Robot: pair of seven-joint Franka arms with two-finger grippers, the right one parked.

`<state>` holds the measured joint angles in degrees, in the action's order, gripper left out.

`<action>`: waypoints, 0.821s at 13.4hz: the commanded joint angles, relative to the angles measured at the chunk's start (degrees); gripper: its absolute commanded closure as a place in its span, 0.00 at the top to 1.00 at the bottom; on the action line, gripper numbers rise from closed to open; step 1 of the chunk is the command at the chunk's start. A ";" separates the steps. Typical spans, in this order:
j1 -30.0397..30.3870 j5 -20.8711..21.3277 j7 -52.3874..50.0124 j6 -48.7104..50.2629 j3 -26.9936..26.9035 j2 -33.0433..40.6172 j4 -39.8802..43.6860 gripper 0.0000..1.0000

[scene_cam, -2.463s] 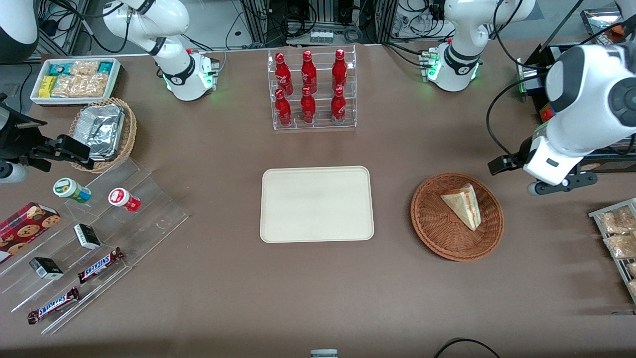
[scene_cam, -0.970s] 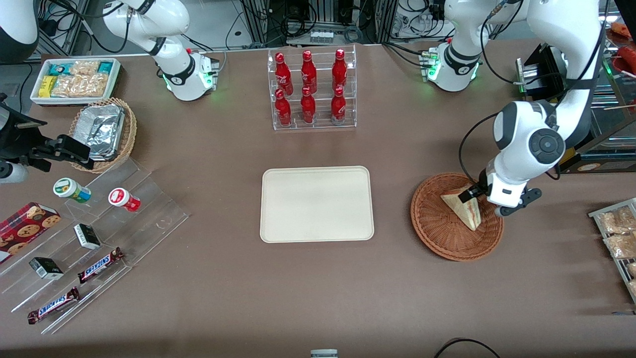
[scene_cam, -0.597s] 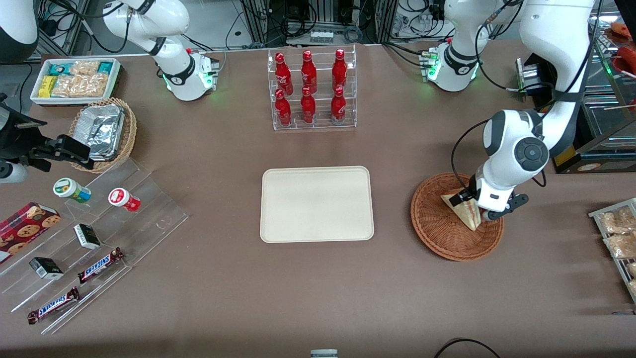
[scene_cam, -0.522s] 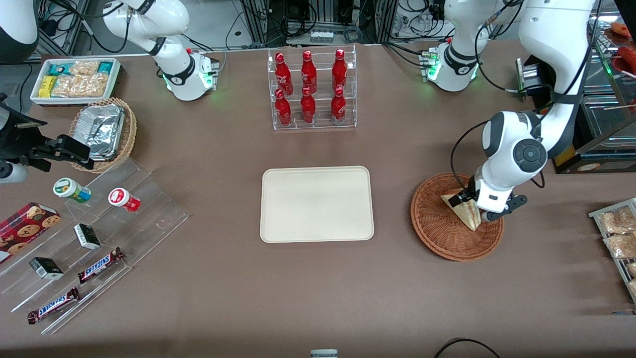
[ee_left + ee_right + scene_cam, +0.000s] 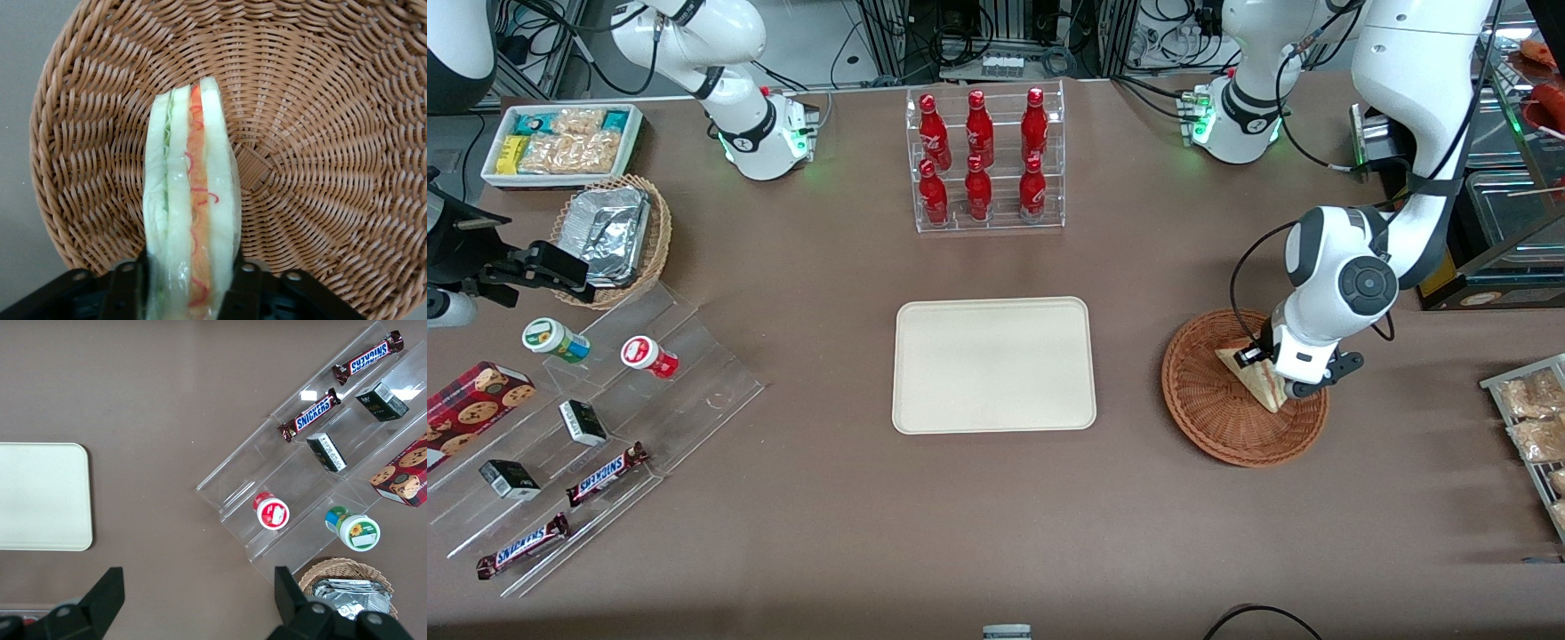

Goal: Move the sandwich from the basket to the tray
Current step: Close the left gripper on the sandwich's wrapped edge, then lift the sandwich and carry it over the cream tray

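Straddling the sandwich (image 5: 190,200), the claw (image 5: 1273,373) of the left arm sits low inside the basket (image 5: 1218,418), one finger (image 5: 127,290) against each broad face of the wedge; whether it is already squeezing or only bracketing it cannot be told. The sandwich stands on edge in the wicker, its red and green filling stripes facing the wrist camera, and it rests on the basket floor. In the front view only the wedge's pale tip (image 5: 1232,357) and lower corner show from under the white wrist. On the brown bench (image 5: 996,533) the basket lies toward the working arm's end, at about 3 o'clock from the tray (image 5: 994,364), well apart from it. The tray is bare. At 12 o'clock from the tray stands a clear rack of red bottles (image 5: 983,160).
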<state>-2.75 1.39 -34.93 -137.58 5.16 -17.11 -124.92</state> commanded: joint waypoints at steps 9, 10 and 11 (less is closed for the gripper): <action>-1.73 1.25 9.51 17.06 1.61 -0.02 11.96 0.00; -2.25 1.34 10.75 19.08 1.61 -0.02 13.46 0.00; -3.22 1.86 12.68 21.02 1.70 -0.02 14.87 0.00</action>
<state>-3.99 1.96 -25.07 -120.69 7.20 -17.03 -113.42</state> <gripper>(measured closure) 0.828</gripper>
